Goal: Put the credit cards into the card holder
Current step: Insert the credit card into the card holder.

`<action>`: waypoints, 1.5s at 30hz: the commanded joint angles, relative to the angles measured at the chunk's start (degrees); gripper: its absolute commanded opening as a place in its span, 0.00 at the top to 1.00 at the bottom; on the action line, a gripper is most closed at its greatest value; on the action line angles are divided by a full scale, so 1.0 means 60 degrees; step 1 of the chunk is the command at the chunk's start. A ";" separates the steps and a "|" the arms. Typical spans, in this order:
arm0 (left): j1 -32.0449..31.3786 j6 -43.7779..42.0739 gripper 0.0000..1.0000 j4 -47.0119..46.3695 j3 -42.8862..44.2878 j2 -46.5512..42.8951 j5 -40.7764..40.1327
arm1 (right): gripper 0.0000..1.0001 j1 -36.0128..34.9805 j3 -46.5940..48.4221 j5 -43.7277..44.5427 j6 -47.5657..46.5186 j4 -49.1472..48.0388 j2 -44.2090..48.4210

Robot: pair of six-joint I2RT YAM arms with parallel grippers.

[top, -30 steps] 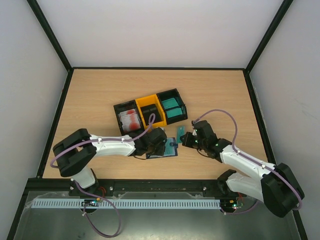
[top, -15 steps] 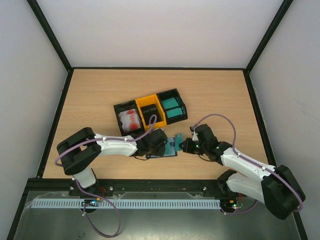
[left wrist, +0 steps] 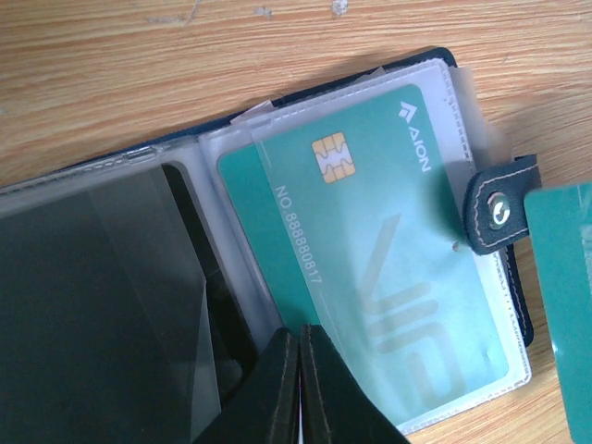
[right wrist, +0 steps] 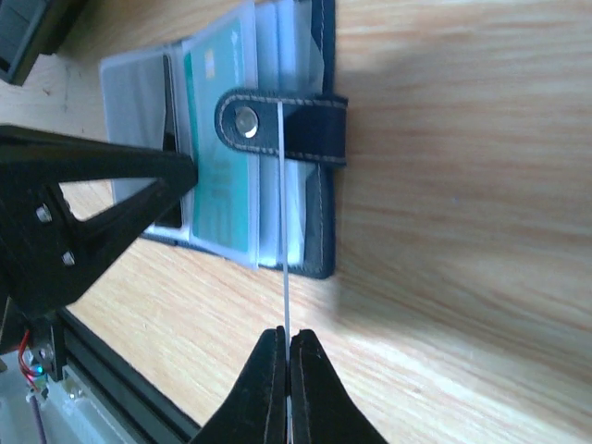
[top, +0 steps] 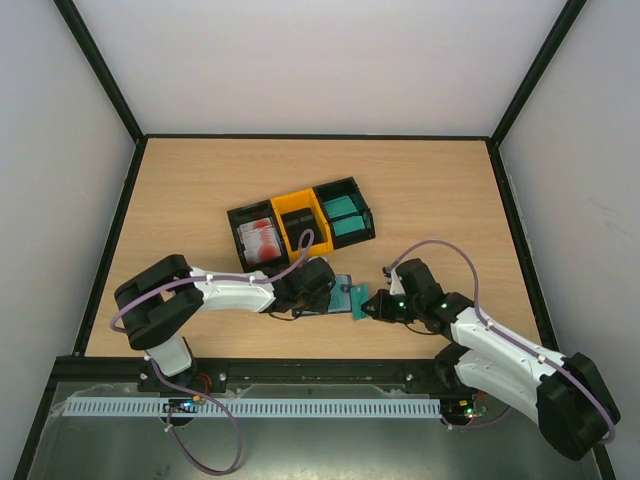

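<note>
— Where do we have the card holder?

— Open on the table, just in front of the bins, between our two grippers. One teal card sits inside its clear sleeve.

— And our left gripper?

— Jaws closed, tips down at the sleeve's near edge. We cannot tell whether they pinch the plastic.

— The right gripper?

— Clamped on a second teal card, held on edge. Its far end is just beside the snap tab on the holder's right side. We cannot say whether they touch.
</note>
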State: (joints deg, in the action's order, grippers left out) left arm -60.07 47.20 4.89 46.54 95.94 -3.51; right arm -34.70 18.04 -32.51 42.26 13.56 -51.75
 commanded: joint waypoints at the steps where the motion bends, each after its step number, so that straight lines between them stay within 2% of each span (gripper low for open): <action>1: 0.0043 0.0073 0.95 0.0431 -0.0272 0.0358 -0.0089 | 0.98 -0.0078 -0.0242 -0.0346 0.0124 0.0799 0.0406; 12: 0.0045 0.0041 0.95 0.0431 -0.0256 0.0349 -0.0030 | 0.98 -0.0334 -0.0514 -0.0637 0.0334 -0.0003 0.0014; 19: 0.0039 0.0069 0.95 0.0417 -0.0272 0.0299 -0.0036 | 0.98 -0.0384 -0.0508 -0.0972 0.0529 -0.0304 0.0374; 30: 0.0044 0.0058 0.95 0.0446 -0.0327 0.0249 -0.0074 | 0.98 -0.0384 -0.0165 0.0783 0.0276 0.1078 0.0568; 45: 0.0038 0.0044 0.95 0.0416 -0.0301 0.0284 -0.0045 | 0.98 -0.0384 -0.0453 -0.0468 0.0319 0.0063 0.0768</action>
State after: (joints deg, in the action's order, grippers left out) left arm -60.07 47.20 4.62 46.44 95.98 -3.49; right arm -36.77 15.59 -33.21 44.14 16.23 -47.88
